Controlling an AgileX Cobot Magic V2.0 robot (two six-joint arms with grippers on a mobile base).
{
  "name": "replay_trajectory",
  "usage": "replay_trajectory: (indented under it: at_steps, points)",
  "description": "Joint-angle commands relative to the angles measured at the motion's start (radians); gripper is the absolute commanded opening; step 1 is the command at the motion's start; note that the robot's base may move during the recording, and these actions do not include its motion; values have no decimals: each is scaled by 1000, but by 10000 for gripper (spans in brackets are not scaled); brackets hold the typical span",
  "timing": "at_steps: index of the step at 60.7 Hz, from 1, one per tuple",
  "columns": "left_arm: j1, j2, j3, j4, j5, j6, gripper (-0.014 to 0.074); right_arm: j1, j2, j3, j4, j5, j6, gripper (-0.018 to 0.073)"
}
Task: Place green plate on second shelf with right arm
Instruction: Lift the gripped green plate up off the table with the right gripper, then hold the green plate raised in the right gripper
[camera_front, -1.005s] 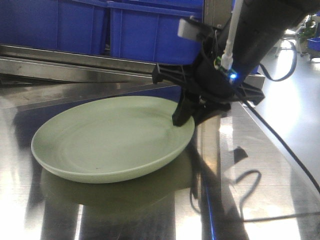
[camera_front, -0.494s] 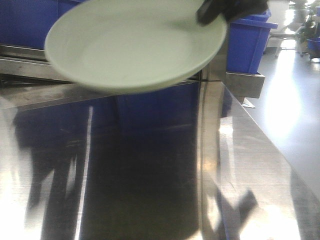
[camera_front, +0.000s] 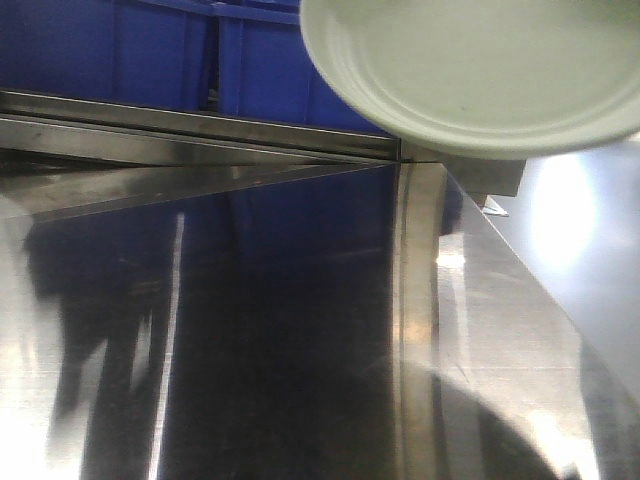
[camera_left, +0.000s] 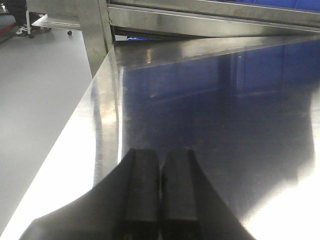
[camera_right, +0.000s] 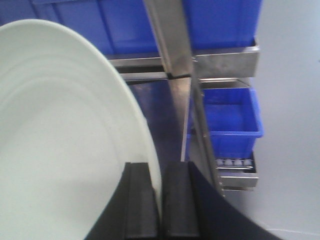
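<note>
The green plate hangs in the air at the top right of the front view, tilted, with its upper face facing the camera and its top cut off by the frame. In the right wrist view the green plate fills the left half, and my right gripper is shut on its rim, one finger on each face. The right gripper is out of the front view. My left gripper is shut with nothing in it, low over the steel table.
Steel shelf rails run across the back, with blue bins above them. The right wrist view shows a steel upright post, a shelf ledge and a blue bin below it. The table's right edge borders open floor.
The plate has gone from resting on the table to being carried up and to the right. The right gripper has left the front view.
</note>
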Motion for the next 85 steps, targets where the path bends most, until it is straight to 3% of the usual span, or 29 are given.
replay_trajectory:
  at_steps: [1, 28, 85]
  points:
    - [-2, -21, 40, -6, -81, 0, 124, -33, -106, 50, 3, -112, -2, 56]
    - [-2, -21, 40, -6, -81, 0, 124, -84, -371, 283, 2, -125, -3, 56]
    - [-2, -21, 40, -6, -81, 0, 124, -84, -371, 289, 2, -121, -3, 56]
